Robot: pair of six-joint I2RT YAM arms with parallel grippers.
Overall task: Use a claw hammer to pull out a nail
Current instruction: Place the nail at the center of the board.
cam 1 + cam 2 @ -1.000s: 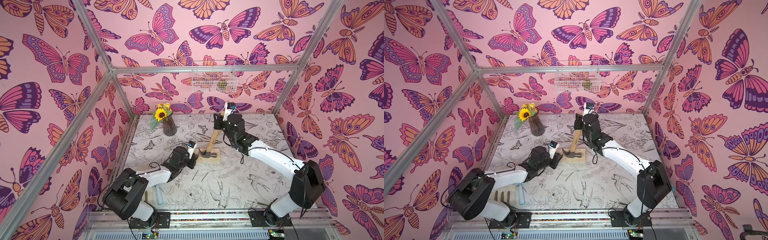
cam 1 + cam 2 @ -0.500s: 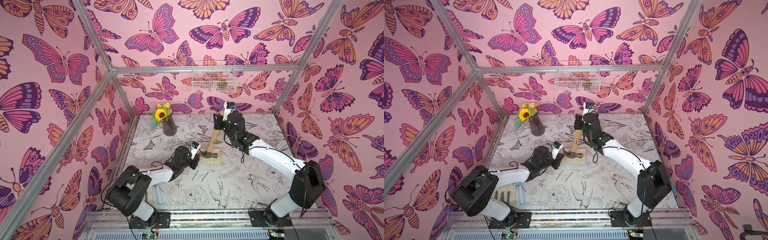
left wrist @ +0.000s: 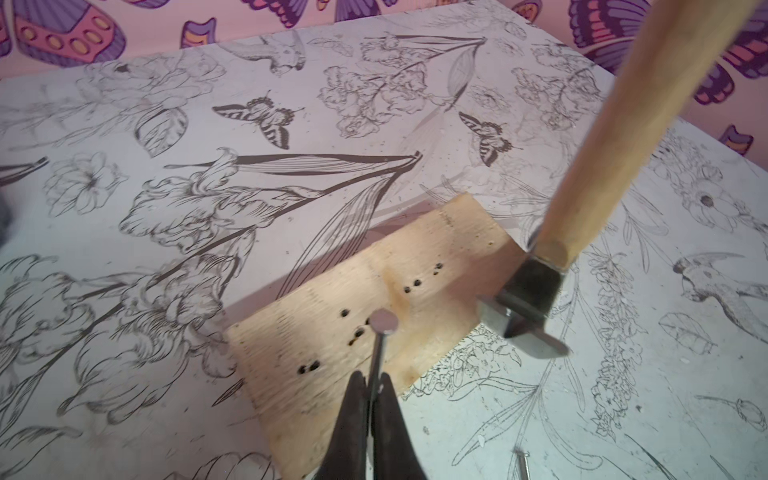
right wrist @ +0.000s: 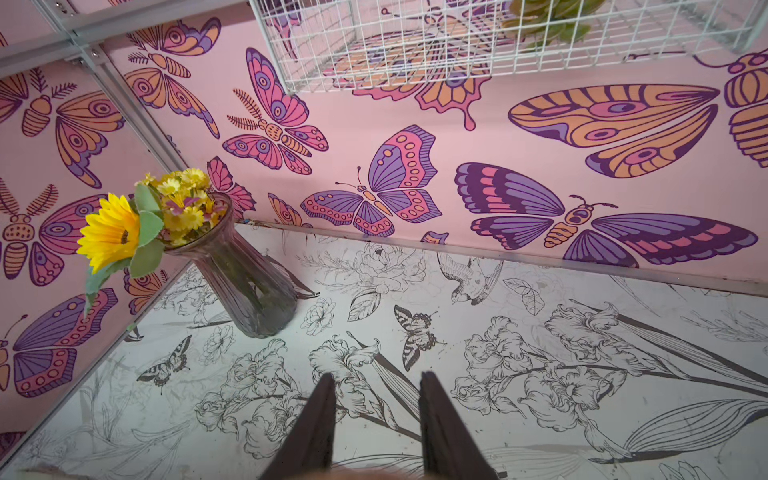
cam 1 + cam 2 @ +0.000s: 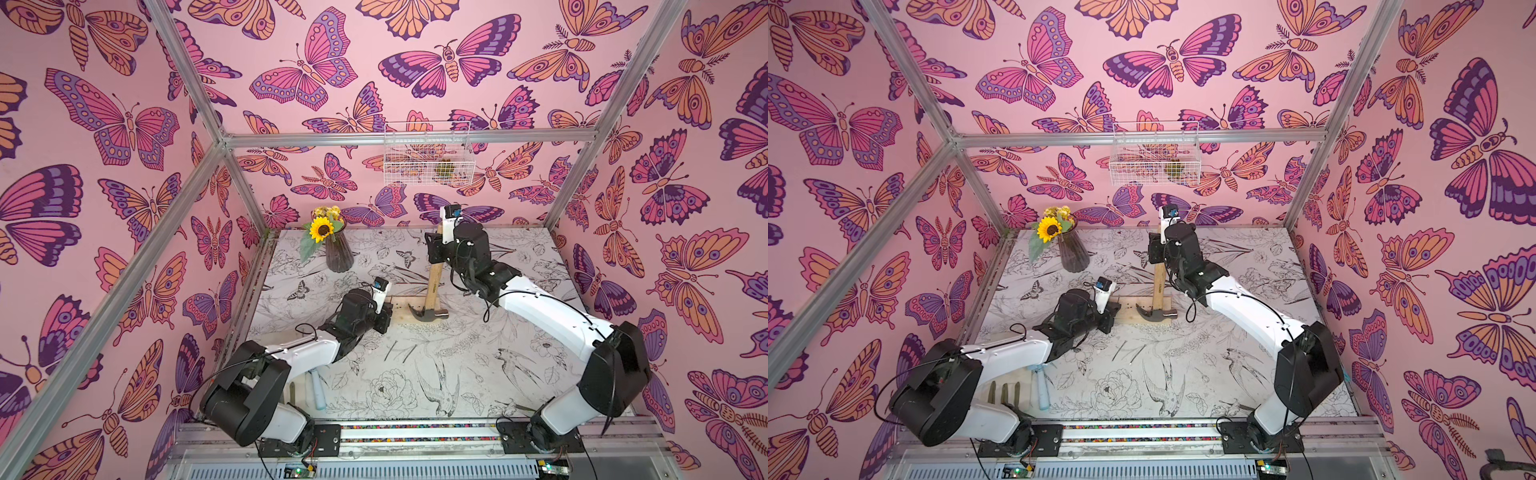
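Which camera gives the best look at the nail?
The left wrist view: the nail is close up, pinched in the left gripper. In both top views it is too small to make out; the right wrist view misses it.

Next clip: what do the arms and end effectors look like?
The left arm and right arm have white links between bulky black joints, with thin black cables looping outside. Each wrist carries a white camera mount with a blue patch. The left end effector and right end effector have dark tapering fingers.
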